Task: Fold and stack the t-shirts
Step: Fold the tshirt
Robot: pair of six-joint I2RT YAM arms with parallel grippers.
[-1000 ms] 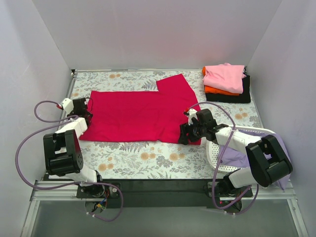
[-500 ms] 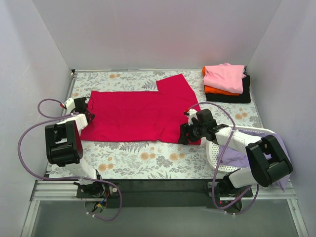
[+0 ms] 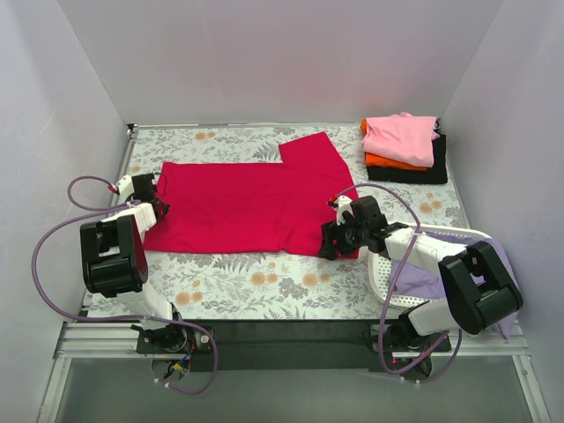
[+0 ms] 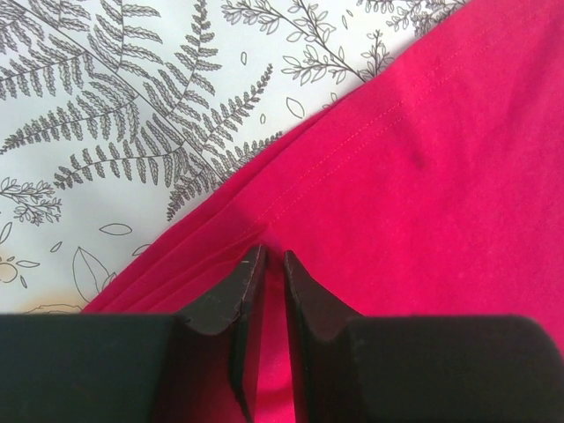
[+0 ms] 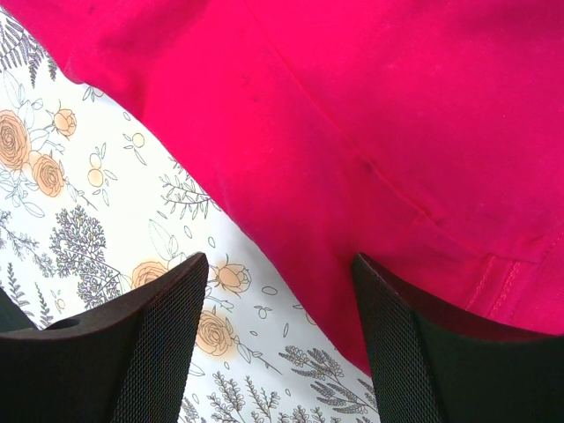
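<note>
Fingertips of the left gripper (image 4: 269, 257) stand almost together, with a thin ridge of red cloth pinched in the slit between them; the finger roots are cut off by the bottom of the wrist view. What they grip is the left hem of the crimson t-shirt (image 4: 423, 176), which lies over the fern-printed table (image 4: 97, 106). From above, the left gripper (image 3: 159, 204) sits at the shirt's left edge, and its own body hides the tips.

The right gripper (image 5: 278, 291) is spread wide with nothing between its pads. It hangs over the near right corner of the crimson t-shirt (image 5: 352, 106), and whether it touches the cloth cannot be told. In the top view the right gripper (image 3: 328, 242) covers that corner.

The crimson t-shirt (image 3: 247, 203) lies flat mid-table. At the far right corner a pink tee (image 3: 401, 137) tops a stack, with only the edges of an orange tee (image 3: 386, 161) and a black tee (image 3: 416, 174) showing. A lavender tee (image 3: 416, 282) is bunched in the basket (image 3: 384, 266), partly hidden by the right arm.
</note>
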